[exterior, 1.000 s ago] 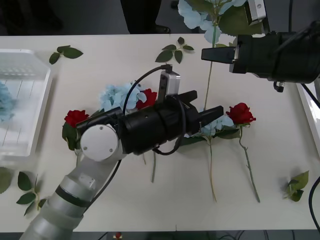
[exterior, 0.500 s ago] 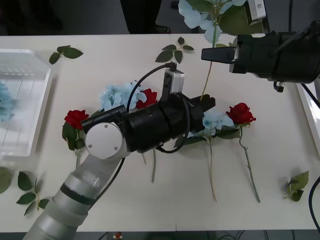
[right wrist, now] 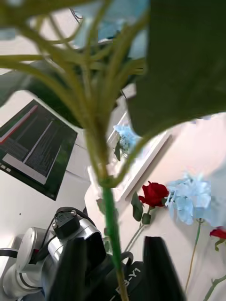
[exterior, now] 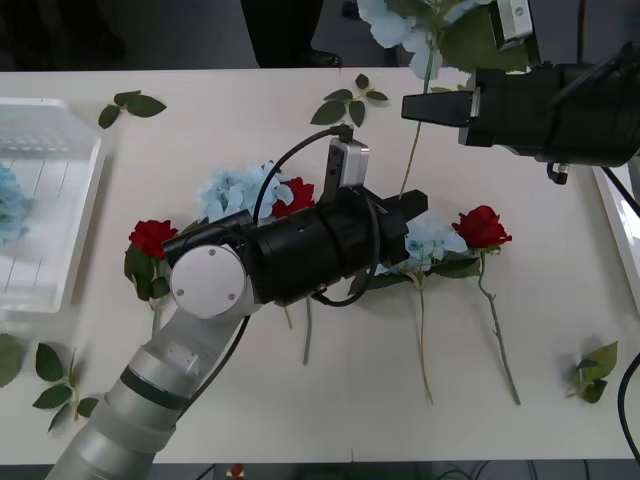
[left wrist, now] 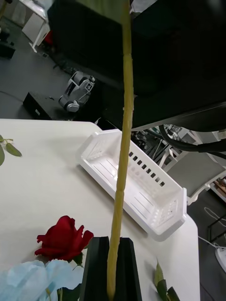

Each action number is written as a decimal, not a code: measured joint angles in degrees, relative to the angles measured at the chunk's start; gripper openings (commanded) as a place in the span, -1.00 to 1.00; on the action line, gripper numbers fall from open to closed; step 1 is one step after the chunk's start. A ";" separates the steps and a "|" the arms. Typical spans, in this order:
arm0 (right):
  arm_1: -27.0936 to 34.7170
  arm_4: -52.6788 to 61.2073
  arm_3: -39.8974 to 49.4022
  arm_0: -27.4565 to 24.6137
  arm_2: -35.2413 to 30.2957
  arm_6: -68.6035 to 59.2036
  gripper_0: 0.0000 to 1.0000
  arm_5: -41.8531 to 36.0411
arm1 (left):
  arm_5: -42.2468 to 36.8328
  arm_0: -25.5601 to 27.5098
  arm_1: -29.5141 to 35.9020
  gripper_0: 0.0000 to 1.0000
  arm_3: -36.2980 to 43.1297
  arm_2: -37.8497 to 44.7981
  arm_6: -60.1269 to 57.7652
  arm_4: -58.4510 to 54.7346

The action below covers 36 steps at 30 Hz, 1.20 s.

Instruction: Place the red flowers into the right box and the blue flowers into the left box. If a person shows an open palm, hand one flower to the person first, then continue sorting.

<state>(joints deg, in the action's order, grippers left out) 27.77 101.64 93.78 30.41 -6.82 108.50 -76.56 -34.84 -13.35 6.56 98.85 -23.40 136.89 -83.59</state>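
A table (exterior: 300, 400) is carrying flowers scattered across its middle. The left box (exterior: 60, 200) is sitting at the table's left edge with one blue flower (exterior: 8, 215) lying in it; the right box (left wrist: 141, 188) is sitting at the right edge. The left pincer (exterior: 405, 205) is reaching over the middle, closing on the lower stem of a raised blue flower (exterior: 400, 25), while the right pincer (exterior: 425, 107) is open around that stem higher up, behind. A red flower (exterior: 480, 228) is lying just right of the left pincer, another (exterior: 150, 237) to its left.
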 measured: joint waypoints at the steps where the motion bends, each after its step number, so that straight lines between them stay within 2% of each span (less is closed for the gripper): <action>1: 0.00 0.17 0.00 0.00 0.00 0.00 1.00 0.00 | 0.00 0.00 0.00 -1.00 0.00 0.01 -0.02 0.00; 10: 0.00 1.29 0.00 0.00 0.00 0.00 1.00 0.00 | -2.70 0.00 0.88 -1.00 1.46 4.21 -3.61 0.09; 17: 0.29 0.89 0.00 0.00 -0.45 0.00 1.00 -1.09 | -12.09 0.00 6.01 -1.00 7.68 12.84 -20.65 9.80; 22: 1.60 -7.89 0.08 0.00 -5.89 0.00 1.00 -11.31 | -23.65 0.00 9.60 -1.00 11.55 23.76 -25.88 14.40; 28: 1.81 -21.33 0.16 0.00 -13.40 0.00 1.00 -23.82 | -37.20 0.00 14.67 -1.00 14.99 39.36 -39.96 23.89; 32: 2.02 -30.74 0.27 0.00 -13.74 -0.10 1.00 -28.62 | -45.13 0.00 18.38 -1.00 15.30 48.36 -39.54 30.91; 36: 3.14 -39.06 0.55 0.00 -11.15 -2.40 1.00 -30.73 | -50.56 0.01 21.38 -1.00 15.31 55.43 -39.52 37.87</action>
<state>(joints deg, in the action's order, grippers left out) 30.91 62.58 94.33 30.41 -17.97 106.10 -107.29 -85.41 -13.34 27.94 114.16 32.02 97.37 -45.72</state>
